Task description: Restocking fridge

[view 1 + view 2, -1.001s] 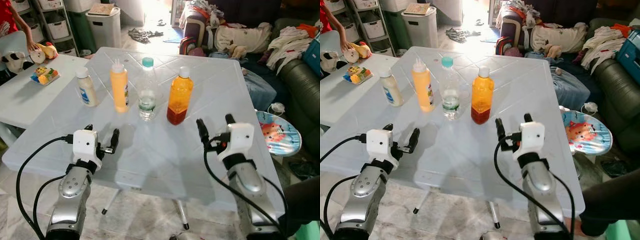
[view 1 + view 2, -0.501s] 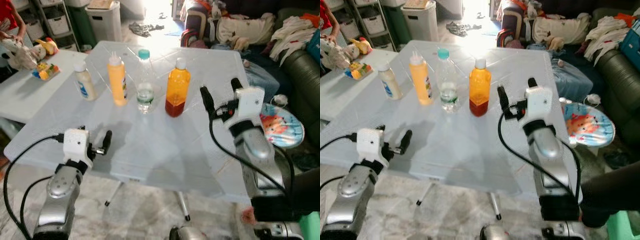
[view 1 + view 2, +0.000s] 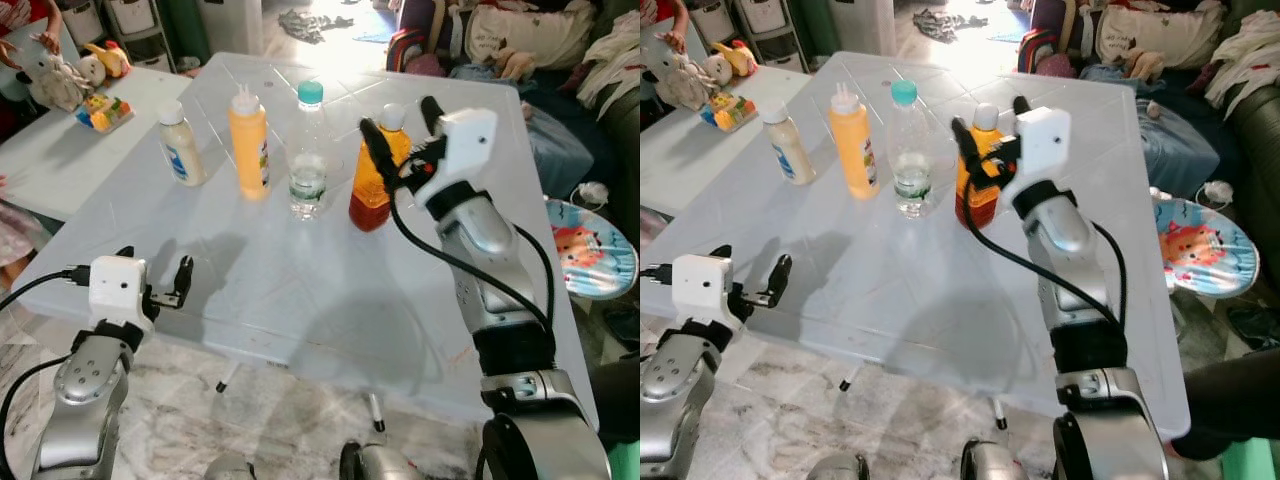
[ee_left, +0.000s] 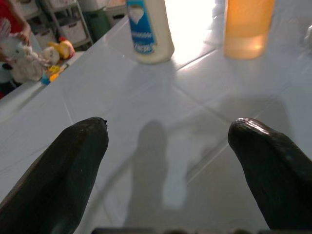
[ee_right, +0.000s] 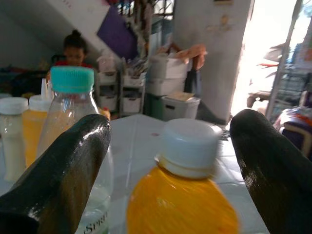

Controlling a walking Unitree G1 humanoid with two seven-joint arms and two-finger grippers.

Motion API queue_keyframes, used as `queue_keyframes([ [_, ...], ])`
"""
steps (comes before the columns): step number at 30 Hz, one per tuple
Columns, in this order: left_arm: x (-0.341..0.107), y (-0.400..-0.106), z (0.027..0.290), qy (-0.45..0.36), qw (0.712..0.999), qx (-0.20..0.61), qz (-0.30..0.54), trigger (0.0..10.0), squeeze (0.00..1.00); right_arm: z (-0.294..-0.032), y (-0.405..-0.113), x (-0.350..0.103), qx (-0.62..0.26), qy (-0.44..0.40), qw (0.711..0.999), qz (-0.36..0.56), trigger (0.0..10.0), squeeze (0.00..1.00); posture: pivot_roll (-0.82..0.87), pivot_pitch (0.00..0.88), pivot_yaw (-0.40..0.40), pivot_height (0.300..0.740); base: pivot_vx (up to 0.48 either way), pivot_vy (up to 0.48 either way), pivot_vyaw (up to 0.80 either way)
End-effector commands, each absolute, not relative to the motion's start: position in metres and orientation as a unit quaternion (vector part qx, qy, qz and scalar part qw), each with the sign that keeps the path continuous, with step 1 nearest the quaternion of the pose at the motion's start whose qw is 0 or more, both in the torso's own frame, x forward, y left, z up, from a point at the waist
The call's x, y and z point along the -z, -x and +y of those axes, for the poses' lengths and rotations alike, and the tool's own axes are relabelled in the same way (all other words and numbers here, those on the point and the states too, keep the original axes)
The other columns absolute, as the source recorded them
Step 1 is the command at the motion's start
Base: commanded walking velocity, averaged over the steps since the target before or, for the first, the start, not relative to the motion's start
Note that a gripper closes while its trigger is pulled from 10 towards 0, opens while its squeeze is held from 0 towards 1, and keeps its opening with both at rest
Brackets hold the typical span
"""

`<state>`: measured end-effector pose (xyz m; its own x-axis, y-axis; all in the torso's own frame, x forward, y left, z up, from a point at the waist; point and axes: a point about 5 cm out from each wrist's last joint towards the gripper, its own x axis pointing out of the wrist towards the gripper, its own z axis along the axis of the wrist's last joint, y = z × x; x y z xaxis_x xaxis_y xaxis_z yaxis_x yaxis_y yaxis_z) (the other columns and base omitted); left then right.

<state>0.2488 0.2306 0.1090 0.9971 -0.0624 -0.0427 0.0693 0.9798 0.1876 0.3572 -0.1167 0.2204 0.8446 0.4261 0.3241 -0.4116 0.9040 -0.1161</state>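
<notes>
Right gripper (image 3: 990, 128), fingers spread wide, lines up on the orange juice bottle (image 3: 375, 195) standing on the white table (image 3: 300, 300) beside a water bottle (image 3: 308, 160), ready to advance and close; left gripper (image 3: 155, 278) waits open

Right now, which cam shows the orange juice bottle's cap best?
Right wrist view: the white cap sits close between the open right gripper fingers. Both eye views show it small, between that gripper's fingers.
</notes>
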Motion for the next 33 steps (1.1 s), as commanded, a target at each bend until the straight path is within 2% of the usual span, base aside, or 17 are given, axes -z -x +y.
queue_keyframes([
  [1, -0.113, -0.245, 0.237, -0.106, 0.994, 0.026, 0.021, 10.0, 0.00, -0.112, -0.362, -0.224, -0.227, 0.031, 0.957, -0.176, 10.0, 0.00, 0.15, 0.166, -0.015, 0.740, 0.000, 0.000, 0.00],
  [3, -0.113, -0.244, 0.236, -0.106, 0.994, 0.026, 0.022, 10.0, 0.00, -0.110, -0.365, -0.224, -0.234, 0.035, 0.957, -0.170, 10.0, 0.00, 0.16, 0.165, -0.016, 0.740, 0.000, 0.000, 0.00],
  [4, -0.113, -0.244, 0.236, -0.107, 0.994, 0.026, 0.022, 10.0, 0.00, -0.110, -0.366, -0.224, -0.236, 0.040, 0.957, -0.167, 4.6, 0.00, 0.16, 0.164, -0.017, 0.740, 0.000, 0.000, 0.00],
  [5, -0.113, -0.244, 0.234, -0.107, 0.994, 0.028, 0.023, 10.0, 0.00, -0.109, -0.367, -0.224, -0.237, 0.043, 0.957, -0.164, 0.0, 0.00, 0.16, 0.162, -0.018, 0.740, 0.000, 0.000, 0.00],
  [30, -0.109, -0.243, 0.227, -0.107, 0.993, 0.042, 0.032, 10.0, 0.00, -0.114, -0.362, -0.218, -0.212, 0.093, 0.962, -0.146, 0.0, 0.00, 0.14, 0.154, -0.021, 0.740, 0.000, 0.000, 0.00],
  [33, -0.104, -0.243, 0.222, -0.104, 0.993, 0.049, 0.040, 10.0, 0.00, -0.121, -0.352, -0.210, -0.203, 0.137, 0.962, -0.122, 0.0, 0.00, 0.11, 0.150, -0.028, 0.740, 0.000, 0.000, 0.00],
])
